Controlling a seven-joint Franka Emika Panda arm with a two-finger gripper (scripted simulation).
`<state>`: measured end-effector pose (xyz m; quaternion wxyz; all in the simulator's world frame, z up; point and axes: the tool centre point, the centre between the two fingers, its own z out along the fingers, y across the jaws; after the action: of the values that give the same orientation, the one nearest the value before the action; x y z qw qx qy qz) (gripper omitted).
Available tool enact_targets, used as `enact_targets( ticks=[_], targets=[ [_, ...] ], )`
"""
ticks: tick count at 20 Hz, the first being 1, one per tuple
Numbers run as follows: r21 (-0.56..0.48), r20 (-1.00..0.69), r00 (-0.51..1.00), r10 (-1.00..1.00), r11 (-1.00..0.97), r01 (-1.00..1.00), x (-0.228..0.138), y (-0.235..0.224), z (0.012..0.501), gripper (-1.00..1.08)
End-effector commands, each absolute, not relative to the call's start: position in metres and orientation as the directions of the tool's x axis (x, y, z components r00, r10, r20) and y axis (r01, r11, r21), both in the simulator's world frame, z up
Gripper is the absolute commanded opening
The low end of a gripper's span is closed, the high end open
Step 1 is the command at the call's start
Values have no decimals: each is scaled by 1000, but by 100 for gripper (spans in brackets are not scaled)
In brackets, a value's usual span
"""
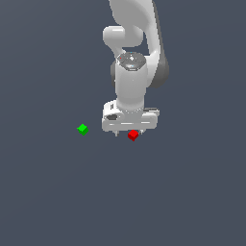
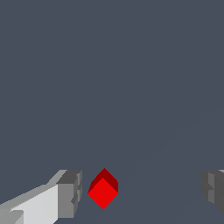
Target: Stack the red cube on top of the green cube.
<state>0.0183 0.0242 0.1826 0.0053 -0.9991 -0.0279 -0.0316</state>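
Spread wide, the gripper (image 1: 129,132) hangs low over the grey floor (image 1: 57,192) with nothing between its pads but open space and the red cube (image 1: 133,135). In the wrist view the two dark fingertips (image 2: 70,192) stand far apart, and the red cube (image 2: 103,189) sits between them, much nearer to one fingertip than to the other and touching neither. It rests on the floor, turned so that a corner points toward the wrist camera.

Taking the red cube as the landmark, the white hand sits directly above and just behind it in the exterior view, with the white arm (image 1: 132,72) rising straight up from there. The green cube (image 1: 82,129) lies well apart from the red cube, toward the exterior view's left and at nearly the same depth, also on the floor and also turned corner-on. It does not show in the wrist view.

Bare grey floor lies between the red cube and the green cube, and no object stands on that stretch. Only the hand itself crowds the red cube, its lower edge hiding the floor just behind it.
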Motion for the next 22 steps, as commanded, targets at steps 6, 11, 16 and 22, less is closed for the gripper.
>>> enact_targets(
  ticks=[6,11,16,22],
  targets=[
    [-9,62,997,39,-999,39,16,24,180,100],
    [-10,58,998,-12,-1000,-11,9,23,173,100],
    [-11,51,994,-94,-996,-94,-2,24,160,100],
    [-10,40,972,-231,-973,-231,-20,26,140,100]
  ],
)
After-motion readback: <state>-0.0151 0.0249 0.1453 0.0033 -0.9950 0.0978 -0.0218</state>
